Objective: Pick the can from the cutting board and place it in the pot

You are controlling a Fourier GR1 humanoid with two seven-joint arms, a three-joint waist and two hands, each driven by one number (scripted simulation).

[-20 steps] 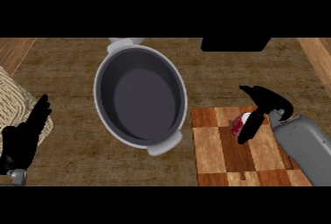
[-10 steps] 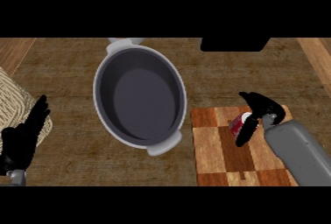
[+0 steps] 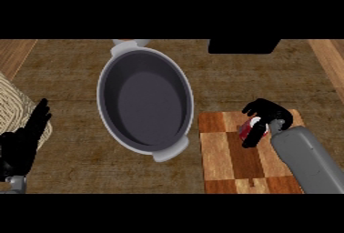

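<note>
Can (image 3: 252, 129), red with a pale end, sits on the checkered cutting board (image 3: 228, 159), its axis hard to judge behind the right hand (image 3: 267, 114), whose fingers curl round it. Pot (image 3: 145, 99), just left of the board, holds nothing. Left hand (image 3: 24, 143) rests open at the counter (image 3: 74, 68) edge

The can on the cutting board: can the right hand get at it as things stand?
Probably yes. The right hand is already at the can on the cutting board, fingers curled round its red body, and nothing stands between them. The pot sits apart to the left, its inside bare.
</note>
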